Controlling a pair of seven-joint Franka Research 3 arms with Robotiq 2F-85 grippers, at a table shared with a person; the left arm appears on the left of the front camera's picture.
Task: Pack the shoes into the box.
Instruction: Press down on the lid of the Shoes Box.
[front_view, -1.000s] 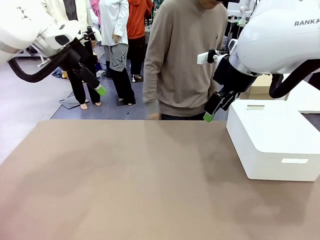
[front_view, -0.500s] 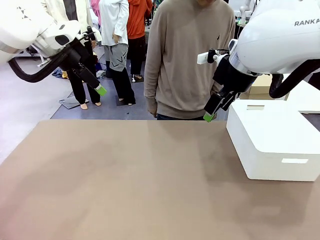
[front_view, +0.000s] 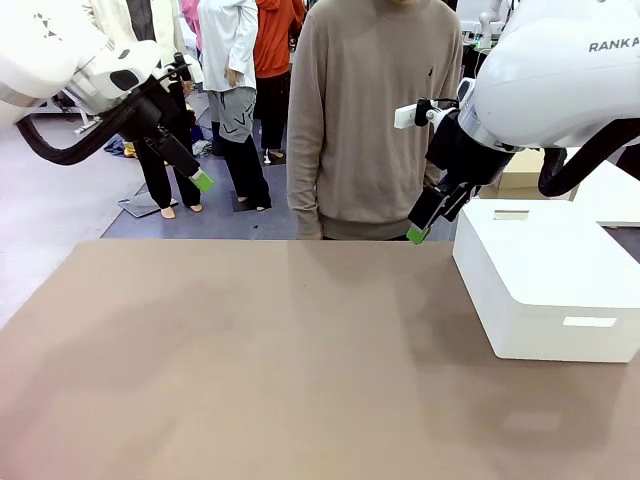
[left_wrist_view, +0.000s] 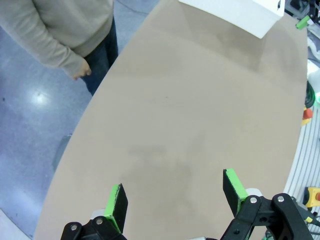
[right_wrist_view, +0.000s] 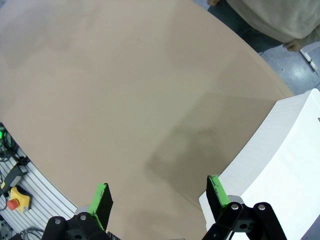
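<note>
The black loafers and the tan shoebox are out of view. My left gripper (front_view: 200, 181) hangs high above the table's far left corner; in the left wrist view (left_wrist_view: 175, 192) its green pads stand wide apart over bare tabletop, so it is open and holds nothing. My right gripper (front_view: 418, 234) hovers above the far edge beside the white box; the right wrist view (right_wrist_view: 159, 196) shows it open and without a load too. A person in a beige sweater (front_view: 375, 110) stands at the far side with arms down.
A large white rectangular box (front_view: 545, 280) sits on the brown table (front_view: 260, 370) at the right, partly under my right arm. Mannequins stand farther back on the left.
The person at the far side has straightened and shifted slightly. Both arms have stayed still.
</note>
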